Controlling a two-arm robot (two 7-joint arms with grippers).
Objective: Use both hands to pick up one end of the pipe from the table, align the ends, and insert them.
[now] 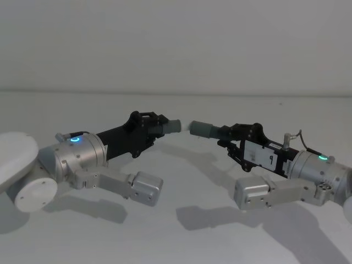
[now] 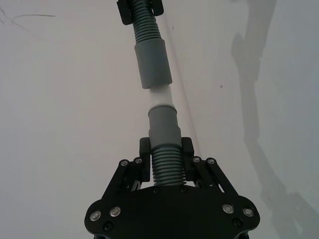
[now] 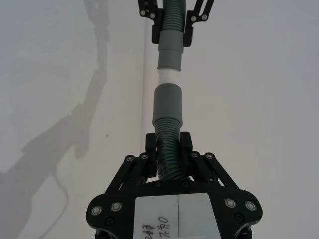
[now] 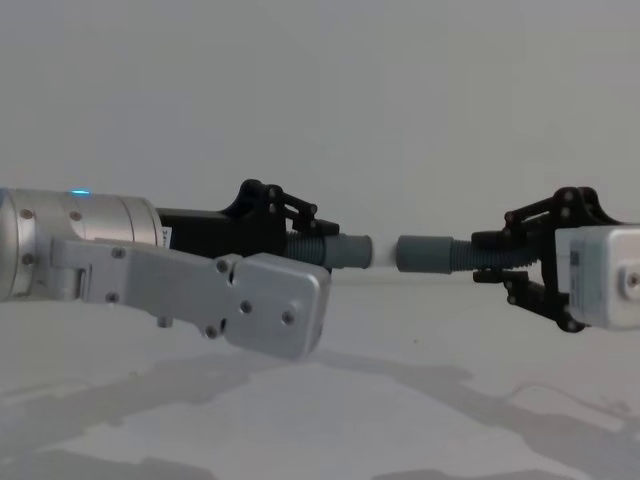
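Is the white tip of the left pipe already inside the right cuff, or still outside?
Just inside. In the chest view the white tip reaches the right cuff.

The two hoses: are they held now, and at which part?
Yes. The left tool grips one hose on its ribs behind the cuff; the right tool grips the other hose likewise.

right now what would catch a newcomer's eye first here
Two hose pieces held end to end in mid-air above the white table: the left gripper clamps one, the right gripper the other. Their grey cuffs face each other across a small gap, a white tip between them, not yet fully inserted.
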